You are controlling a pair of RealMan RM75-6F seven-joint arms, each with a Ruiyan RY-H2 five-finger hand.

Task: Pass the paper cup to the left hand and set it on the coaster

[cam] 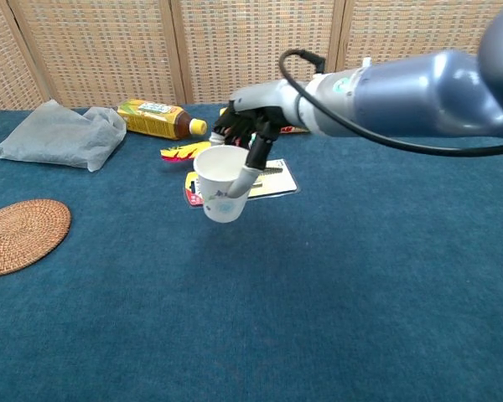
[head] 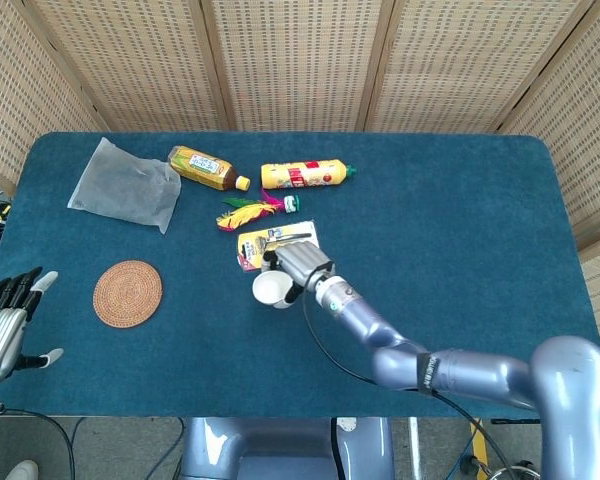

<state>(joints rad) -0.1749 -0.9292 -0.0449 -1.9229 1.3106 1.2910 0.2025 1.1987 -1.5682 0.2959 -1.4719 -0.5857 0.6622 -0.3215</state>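
Note:
My right hand (head: 298, 264) (cam: 250, 132) holds the white paper cup (head: 270, 289) (cam: 221, 183) in the air above the table's middle, its mouth tilted toward the camera. The round woven coaster (head: 127, 293) (cam: 18, 235) lies flat near the table's left front, well to the left of the cup. My left hand (head: 5, 326) hangs open with fingers spread off the table's left front corner, left of the coaster; the chest view does not show it.
A razor in a yellow blister pack (head: 278, 243) (cam: 272, 178) lies just behind the cup. Further back are a feather toy (head: 250, 212), a tea bottle (head: 206, 168), a yellow bottle (head: 302, 175) and a grey plastic bag (head: 127, 186) (cam: 59, 134) at the back left.

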